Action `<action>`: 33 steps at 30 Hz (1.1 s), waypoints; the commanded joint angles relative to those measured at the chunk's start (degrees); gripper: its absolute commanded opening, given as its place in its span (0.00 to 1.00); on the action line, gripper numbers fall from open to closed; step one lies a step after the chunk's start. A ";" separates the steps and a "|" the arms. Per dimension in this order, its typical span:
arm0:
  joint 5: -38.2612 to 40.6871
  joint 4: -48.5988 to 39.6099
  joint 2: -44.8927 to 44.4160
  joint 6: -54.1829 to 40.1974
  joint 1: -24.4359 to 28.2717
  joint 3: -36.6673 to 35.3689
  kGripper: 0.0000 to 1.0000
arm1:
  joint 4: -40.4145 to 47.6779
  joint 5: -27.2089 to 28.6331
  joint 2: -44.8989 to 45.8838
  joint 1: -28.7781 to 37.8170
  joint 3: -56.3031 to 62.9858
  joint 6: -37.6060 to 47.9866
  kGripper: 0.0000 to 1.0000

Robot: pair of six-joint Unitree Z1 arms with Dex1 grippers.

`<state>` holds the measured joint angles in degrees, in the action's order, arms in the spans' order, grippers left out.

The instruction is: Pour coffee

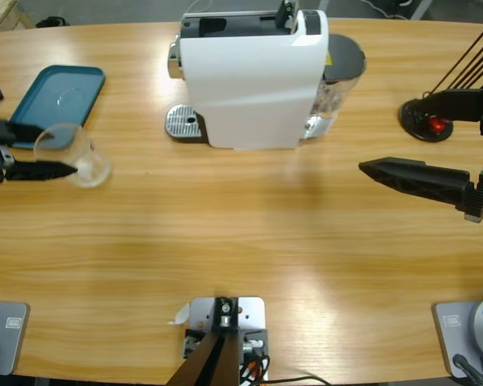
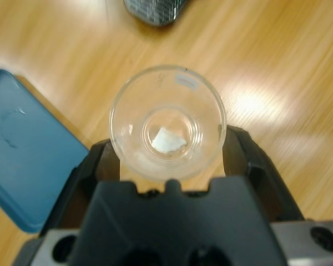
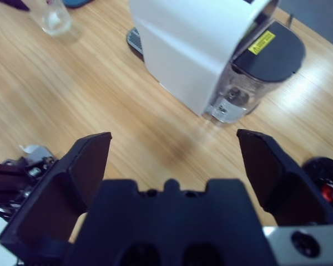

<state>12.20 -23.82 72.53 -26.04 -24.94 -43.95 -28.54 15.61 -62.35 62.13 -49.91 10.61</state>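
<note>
Holding glass cup (image 2: 167,123) in left gripper (image 2: 167,160), jaws pinching it, left of coffee machine (image 1: 253,76). Right gripper (image 3: 175,160) idling, jaws spread. Next: carrying cup onto drip tray (image 1: 185,122).

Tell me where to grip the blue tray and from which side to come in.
Pinch the blue tray at its raised rim, along the long edge facing the coffee machine, coming from above. It lies flat, so only the rim gives purchase, and the left gripper already holds the glass.

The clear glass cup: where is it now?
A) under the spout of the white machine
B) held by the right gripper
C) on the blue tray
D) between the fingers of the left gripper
D: the left gripper has its fingers on both sides of the clear glass cup, beside the blue tray.
</note>
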 commanded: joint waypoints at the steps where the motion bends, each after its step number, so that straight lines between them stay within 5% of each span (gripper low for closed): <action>1: 5.11 1.20 7.53 -3.66 0.01 -8.07 0.11 | -3.17 2.21 8.61 -4.91 4.13 -0.51 1.00; 15: 6.85 4.93 26.48 -5.63 -1.61 -21.34 0.12 | -5.39 1.97 11.18 -7.49 6.21 -0.51 1.00; 33: 9.51 7.12 35.66 -5.95 -2.56 -24.57 0.12 | -7.39 2.14 7.94 -8.25 3.75 -0.51 1.00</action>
<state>20.21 -18.26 104.25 -31.46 -26.95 -66.95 -34.98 16.96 -52.44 54.84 -45.22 10.59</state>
